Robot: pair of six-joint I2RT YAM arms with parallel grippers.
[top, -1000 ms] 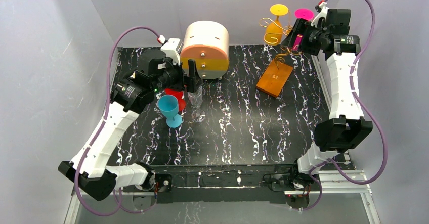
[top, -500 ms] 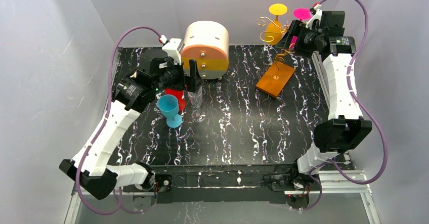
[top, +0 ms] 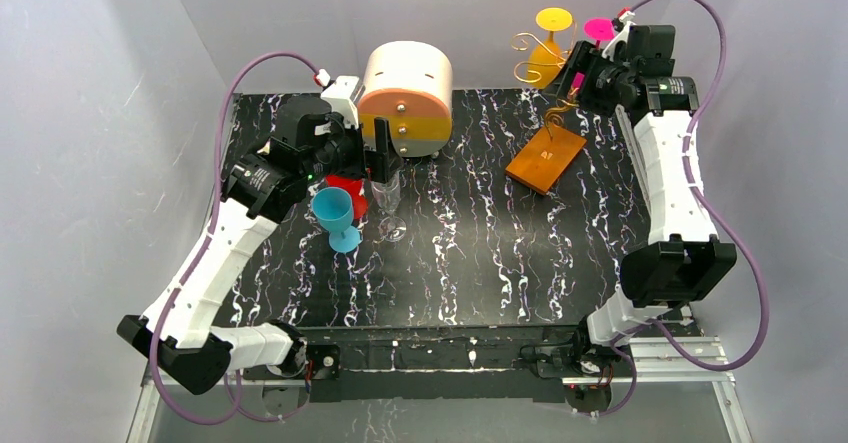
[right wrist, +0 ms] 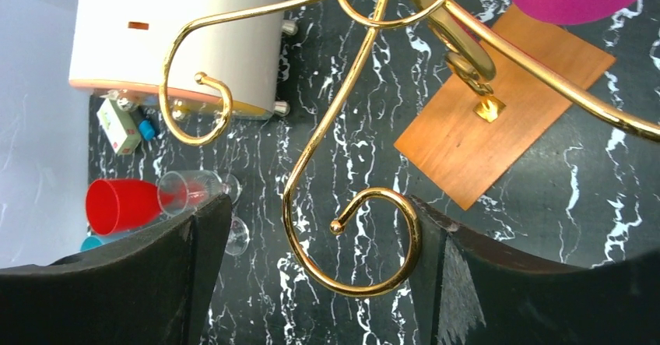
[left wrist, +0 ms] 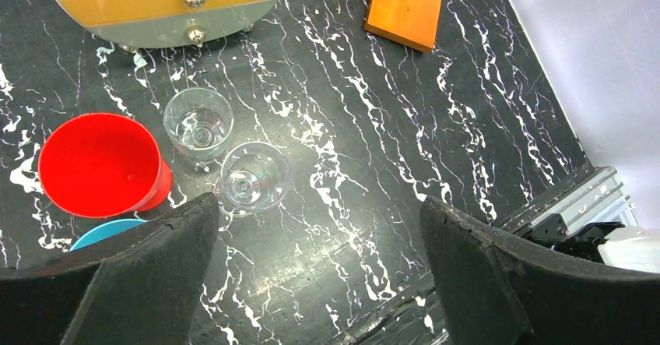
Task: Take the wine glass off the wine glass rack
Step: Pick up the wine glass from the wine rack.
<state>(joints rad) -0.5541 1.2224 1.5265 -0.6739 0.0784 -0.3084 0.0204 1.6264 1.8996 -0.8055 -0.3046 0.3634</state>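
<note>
We see the right gripper (right wrist: 321, 209) with its jaws spread and nothing clamped. One gold curl of the wine glass rack (top: 545, 155) lies between its fingers. Just beside the gripper a pink wine glass (top: 600, 29) hangs upside down from the rack, with a yellow wine glass (top: 551, 19) on the rack's other side. The rack stands at the far right corner of the table (top: 480, 243). Toward the left edge, the left gripper (left wrist: 319, 212) gapes wide above two clear glasses (left wrist: 198, 123) and holds nothing.

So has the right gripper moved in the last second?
Yes. In the top view the right gripper has shifted slightly to the left.
</note>
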